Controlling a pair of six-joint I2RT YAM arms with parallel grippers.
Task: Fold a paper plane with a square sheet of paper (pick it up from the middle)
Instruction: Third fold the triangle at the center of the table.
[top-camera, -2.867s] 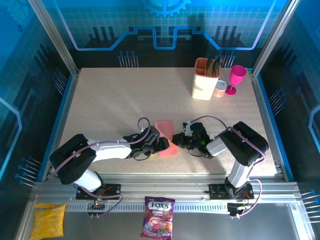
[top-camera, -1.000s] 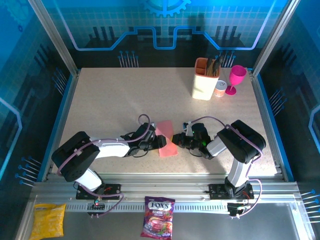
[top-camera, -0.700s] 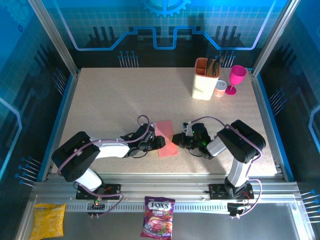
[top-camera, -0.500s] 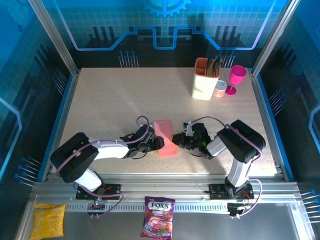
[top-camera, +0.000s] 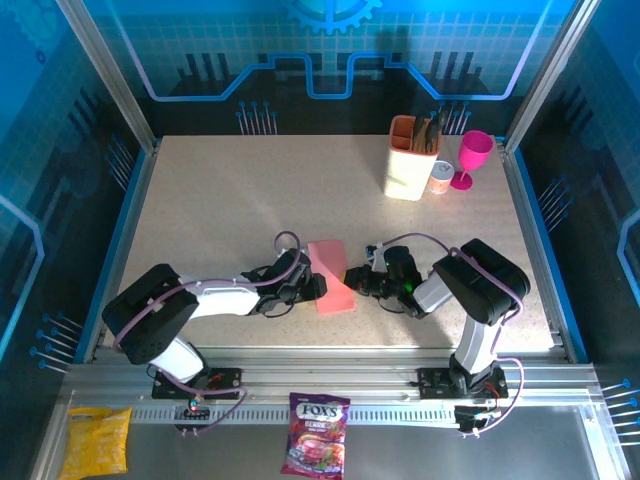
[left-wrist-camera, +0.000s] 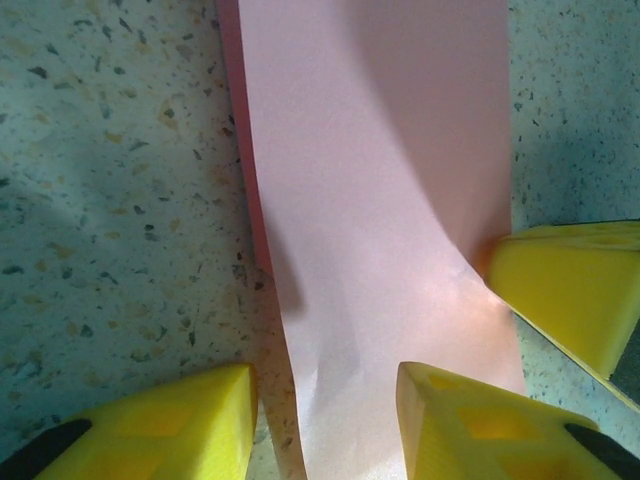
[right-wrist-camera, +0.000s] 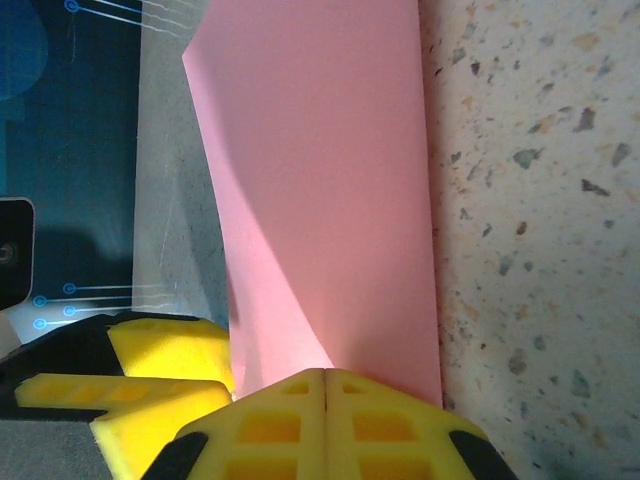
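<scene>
Paper (top-camera: 335, 293) sits toward six o'clock on your desk (top-camera: 230, 200); right gripper (top-camera: 351, 283) pinches its three-o'clock edge, left gripper (top-camera: 318, 288) straddles nine o'clock, half-open. Close it off-line and you'll likely skew the crease.

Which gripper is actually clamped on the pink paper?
The right gripper, fingers pressed together on the paper plane; the left gripper has its fingers visibly apart.
</scene>
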